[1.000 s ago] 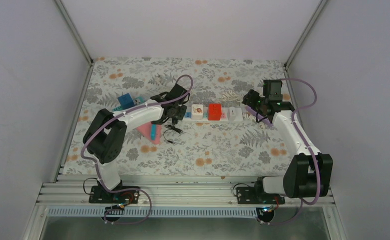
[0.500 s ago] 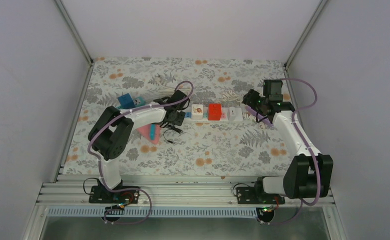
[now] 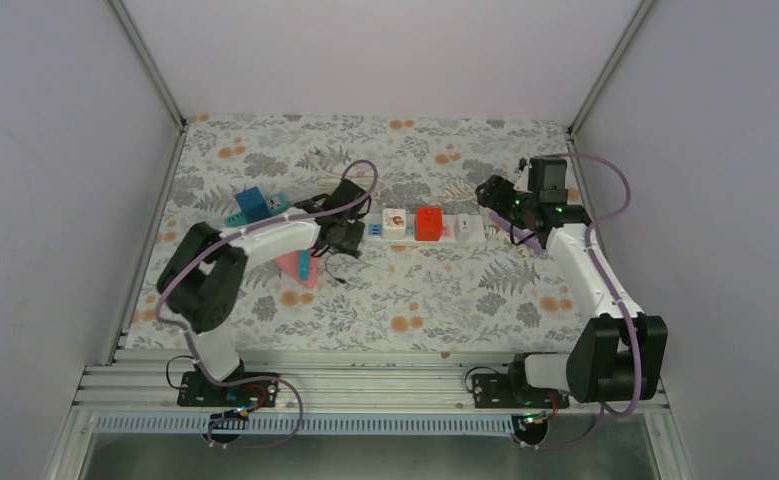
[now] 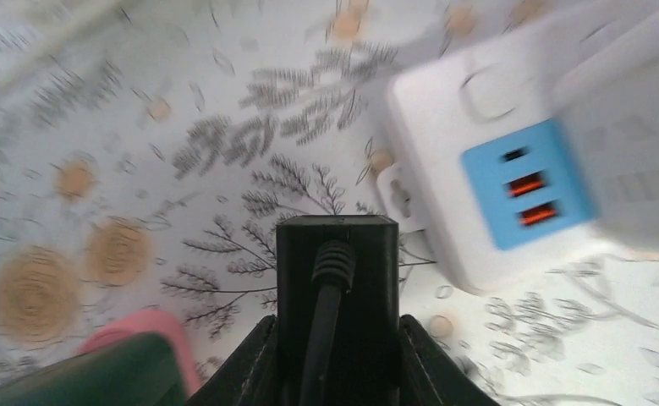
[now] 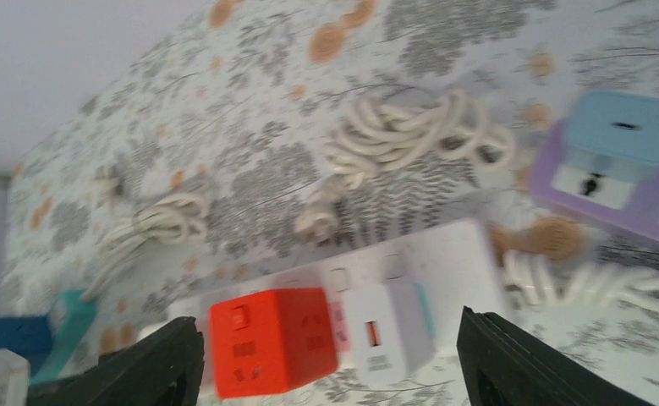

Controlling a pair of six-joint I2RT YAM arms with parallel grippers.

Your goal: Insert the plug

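Observation:
My left gripper (image 4: pixel 336 359) is shut on a black plug (image 4: pixel 336 279), its cable running back between the fingers. It hangs just off the left end of the white power strip (image 4: pixel 444 118), beside the strip's blue USB panel (image 4: pixel 533 182). From above, the left gripper (image 3: pixel 346 240) sits at the strip's (image 3: pixel 477 231) left end. My right gripper (image 3: pixel 489 198) hovers open over the strip's right end. Below the right gripper (image 5: pixel 330 342) are a red cube adapter (image 5: pixel 271 338) and a white adapter (image 5: pixel 385 334), both plugged into the strip (image 5: pixel 457 254).
A small white adapter (image 3: pixel 394 222) sits left of the red cube (image 3: pixel 428 223). Blue blocks (image 3: pixel 255 203) and a pink piece (image 3: pixel 300 265) lie left of the strip. White cord coils (image 5: pixel 410 127) lie behind the strip's right end, and a purple-and-blue block lies to the right of it.
The left jaws have closed onto the black plug, and the gripper has shifted slightly nearer. The right gripper has edged left over the strip's end, its jaws a little wider.

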